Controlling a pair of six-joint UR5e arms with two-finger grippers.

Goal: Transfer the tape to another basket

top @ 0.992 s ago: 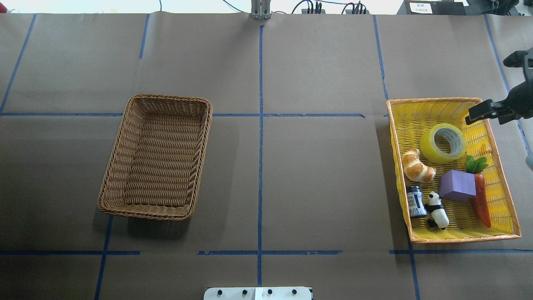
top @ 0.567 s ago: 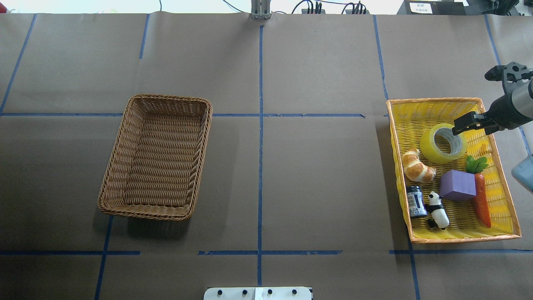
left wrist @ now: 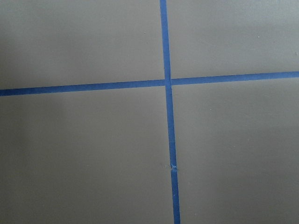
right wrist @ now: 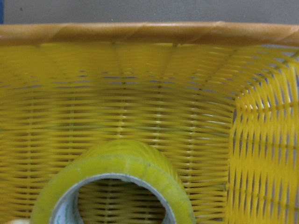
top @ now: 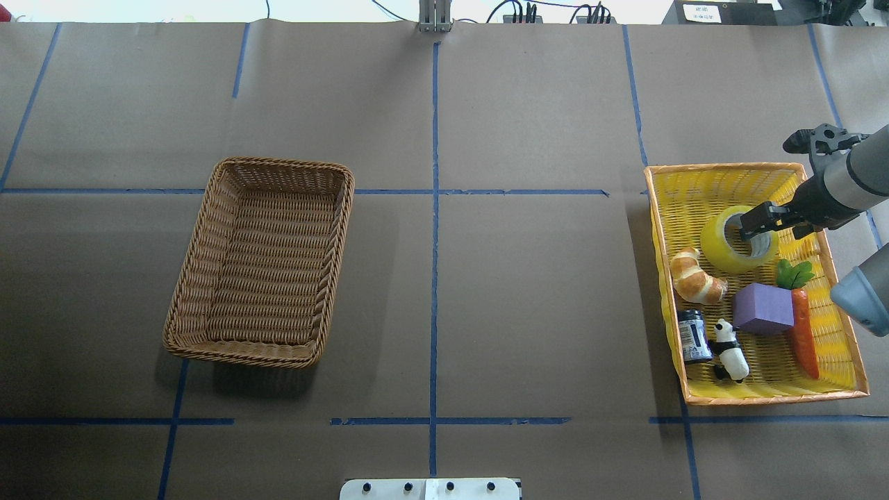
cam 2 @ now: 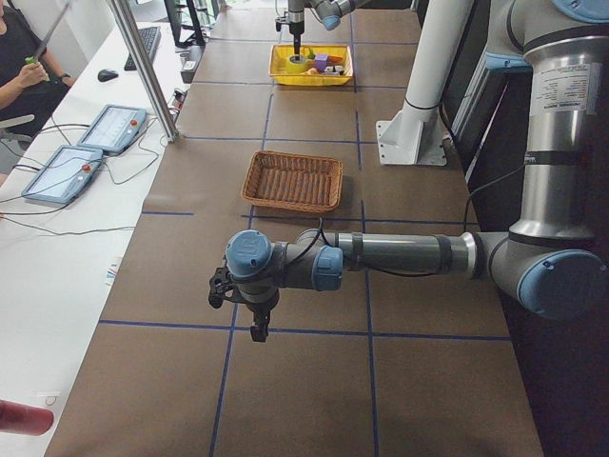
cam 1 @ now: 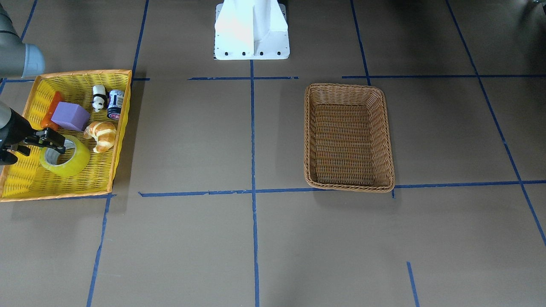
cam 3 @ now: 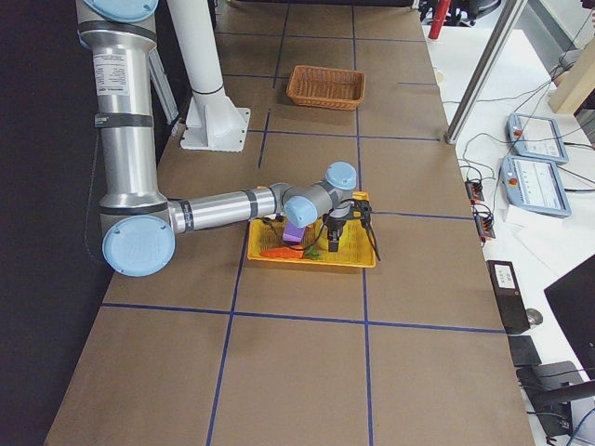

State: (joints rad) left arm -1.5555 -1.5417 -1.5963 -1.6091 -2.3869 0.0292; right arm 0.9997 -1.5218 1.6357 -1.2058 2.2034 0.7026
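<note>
Right jaws hang over the tape (top: 722,251), parted as far as I can see, and look set to pinch its wall through the core. Tape lies hole-up at the far end of the yellow tray (top: 694,172), apart from the croissant (top: 696,278), so a lift looks unobstructed. Brown basket (top: 281,164) sits well across the desk (top: 528,292), open for the drop. Left jaws are off to the side; cannot tell their state.

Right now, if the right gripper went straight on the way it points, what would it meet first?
Most likely the tape, directly beneath the downward-pointing right gripper; whether its rim or the open core comes first is unclear.
</note>
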